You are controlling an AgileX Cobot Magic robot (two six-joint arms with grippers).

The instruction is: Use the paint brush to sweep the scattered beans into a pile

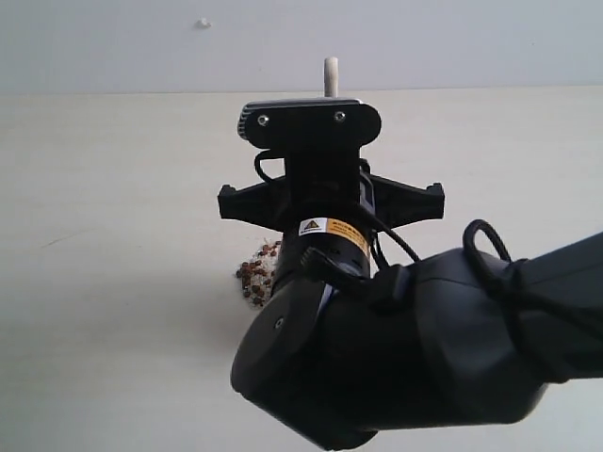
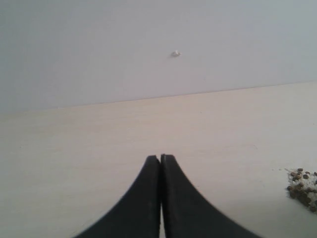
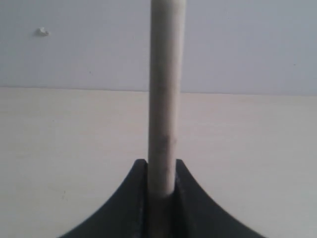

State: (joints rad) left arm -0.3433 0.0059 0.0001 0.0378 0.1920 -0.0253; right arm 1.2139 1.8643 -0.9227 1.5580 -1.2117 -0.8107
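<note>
My right gripper (image 3: 162, 162) is shut on the paint brush's pale wooden handle (image 3: 167, 89), which stands up between its fingers. In the exterior view only the handle's tip (image 1: 331, 75) shows above the black right arm (image 1: 377, 358). The bristles and ferrule are hidden behind that arm. The reddish-brown beans (image 1: 256, 271), mixed with whitish grains, lie clustered on the table just left of the arm, and part of the cluster is covered by it. My left gripper (image 2: 161, 157) is shut on nothing and hovers over bare table, with the beans (image 2: 303, 188) off to its side.
The pale wooden table (image 1: 113, 235) ends at a grey-white wall (image 1: 424, 38) at the back. A small white speck (image 1: 203, 22) sits on the wall. The bulky right arm fills the lower right of the exterior view.
</note>
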